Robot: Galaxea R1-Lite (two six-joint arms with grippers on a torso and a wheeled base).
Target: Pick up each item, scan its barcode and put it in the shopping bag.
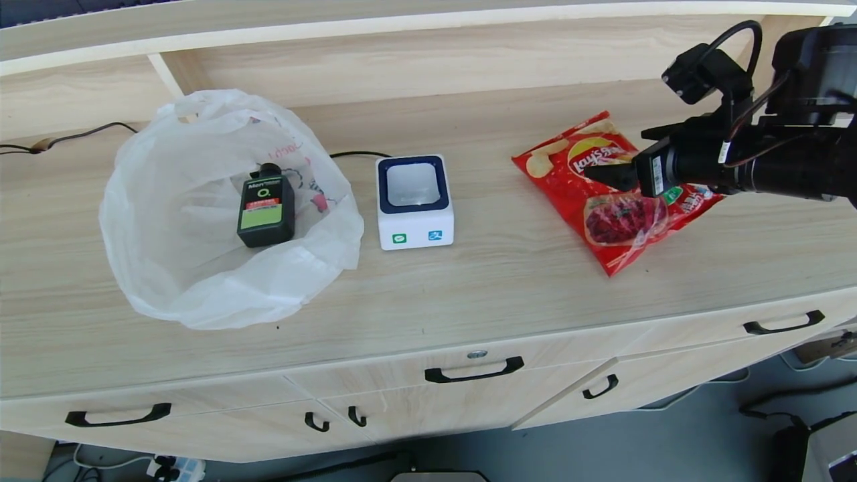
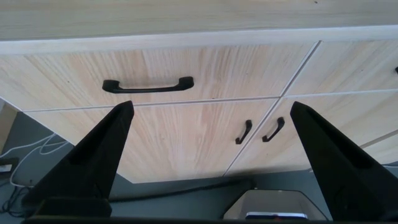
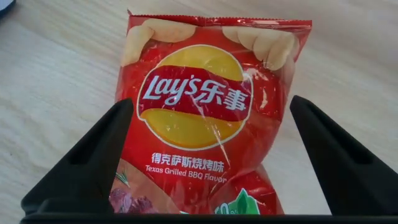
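Observation:
A red bag of chips lies flat on the wooden counter, to the right of a white and blue barcode scanner. My right gripper hovers just over the chips bag, open, one finger on each side of the bag's printed face, with nothing held. At the left the white plastic shopping bag lies open with a dark bottle with a green label inside. My left gripper is open and empty, below the counter's edge and facing the cabinet fronts.
A raised wooden ledge runs along the back of the counter. A black cable leads behind the scanner. Drawers and doors with black handles line the front below. Bare counter lies between scanner and chips.

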